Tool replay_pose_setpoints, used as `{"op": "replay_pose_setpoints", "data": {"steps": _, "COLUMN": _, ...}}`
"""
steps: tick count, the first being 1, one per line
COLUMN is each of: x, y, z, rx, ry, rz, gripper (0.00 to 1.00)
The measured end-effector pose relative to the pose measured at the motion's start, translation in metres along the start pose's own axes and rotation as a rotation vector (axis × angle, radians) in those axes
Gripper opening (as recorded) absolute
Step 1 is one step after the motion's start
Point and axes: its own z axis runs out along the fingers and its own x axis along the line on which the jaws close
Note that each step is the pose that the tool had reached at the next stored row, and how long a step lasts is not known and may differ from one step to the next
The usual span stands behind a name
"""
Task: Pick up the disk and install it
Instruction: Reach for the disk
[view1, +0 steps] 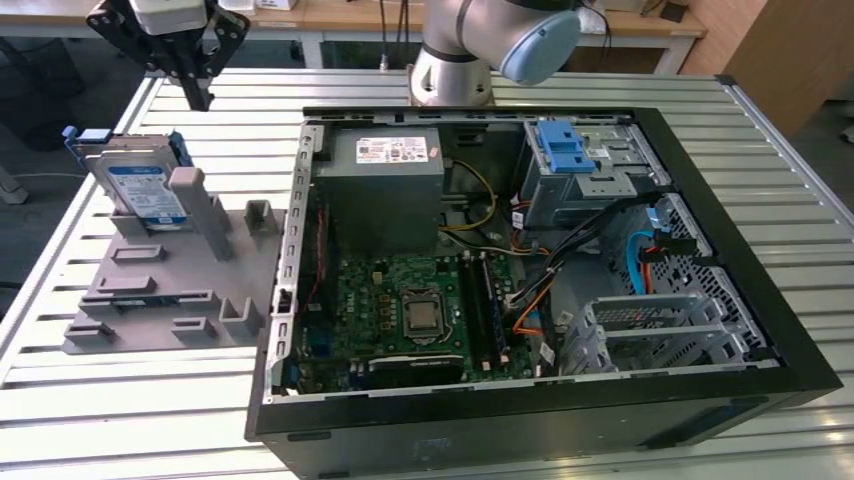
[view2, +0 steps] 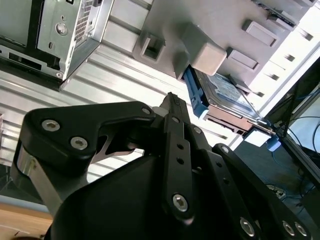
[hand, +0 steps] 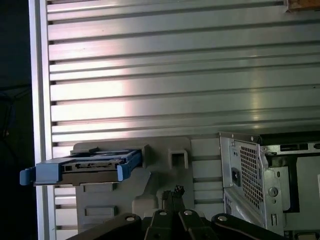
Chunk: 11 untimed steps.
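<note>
Item: your black claw (view1: 200, 98), fingers pressed together and gripping nothing, is hanging above the slatted metal table (view1: 80, 400) at its far corner on the exterior view's left. Item: the flat silver disk with white-and-blue label and blue rails (view1: 140, 185) is leaning in a grey plastic holder (view1: 200, 275) along that same edge, apart from the claw.

The disk (view1: 144, 190) was propped in a holder (view1: 160, 295) below the hand (view1: 199, 100), beside it; the computer case (view1: 534, 425) was set farther off on the desk (view1: 134, 420).
</note>
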Motion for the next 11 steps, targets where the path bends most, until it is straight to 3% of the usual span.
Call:
{"op": "replay_pose_setpoints", "data": {"steps": 2, "x": 0.0029, "y": -0.0002, "z": 0.0002, "rx": -0.0003, "ry": -0.0054, "rz": -0.002, "gripper": 0.11}}
{"op": "replay_pose_setpoints", "data": {"steps": 7, "x": 0.0087, "y": -0.0007, "z": 0.0007, "rx": -0.002, "ry": -0.0299, "rz": -0.006, "gripper": 0.11}}
{"op": "replay_pose_setpoints", "data": {"steps": 11, "x": 0.0134, "y": -0.0011, "z": 0.0016, "rx": -0.0021, "ry": -0.0315, "rz": -0.01, "gripper": 0.11}}
